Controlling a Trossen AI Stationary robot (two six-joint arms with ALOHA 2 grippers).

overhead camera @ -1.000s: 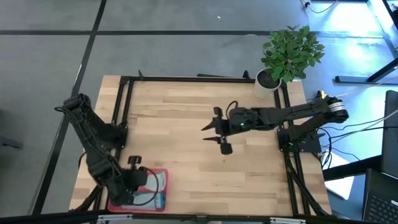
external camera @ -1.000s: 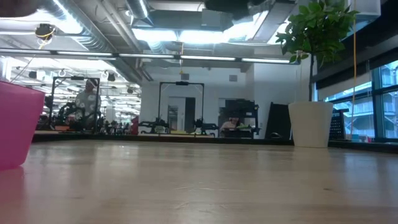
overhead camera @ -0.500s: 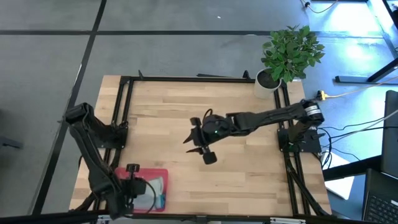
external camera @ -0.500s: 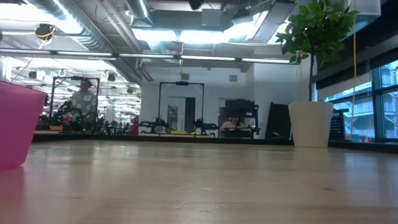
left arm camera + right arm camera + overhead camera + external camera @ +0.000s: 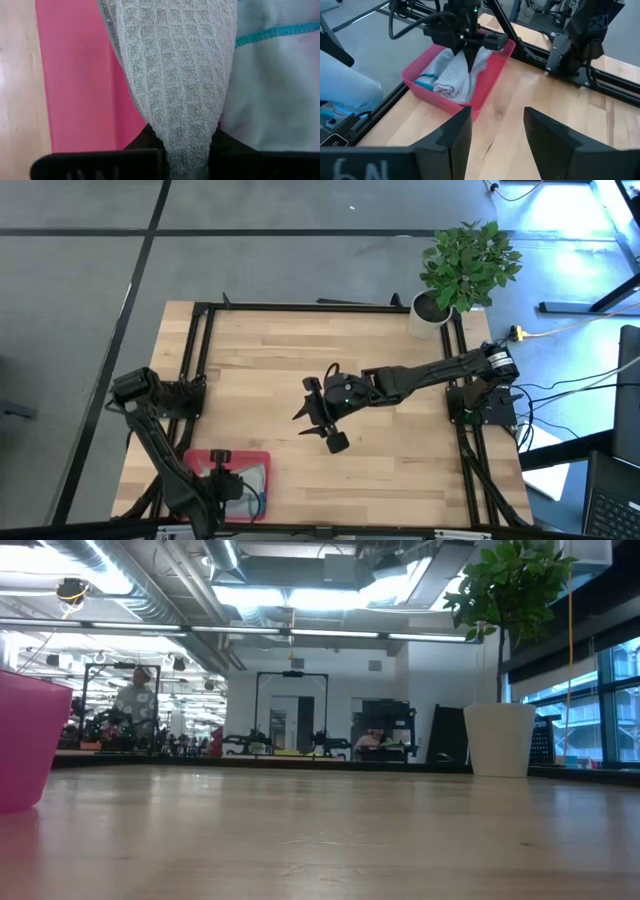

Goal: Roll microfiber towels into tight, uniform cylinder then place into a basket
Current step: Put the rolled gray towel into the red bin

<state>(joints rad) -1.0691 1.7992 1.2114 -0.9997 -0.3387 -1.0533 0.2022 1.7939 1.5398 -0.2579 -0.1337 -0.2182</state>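
Towels are lying in the basket [image 5: 485,82]: I'm pinching the grey towel [image 5: 180,90] in my left gripper [image 5: 469,56], down in the basket, cloth lying beside the blue towel [image 5: 280,95]. My right gripper [image 5: 322,420] is hovering unclenched at mid-table, well apart.

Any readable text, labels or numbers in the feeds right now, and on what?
"6N", or something like it: pale handwritten marks on the dark part at the bottom edge of the right wrist view; partly cut off, so uncertain.
Nothing readable on the basket, the towels or the plant pot.
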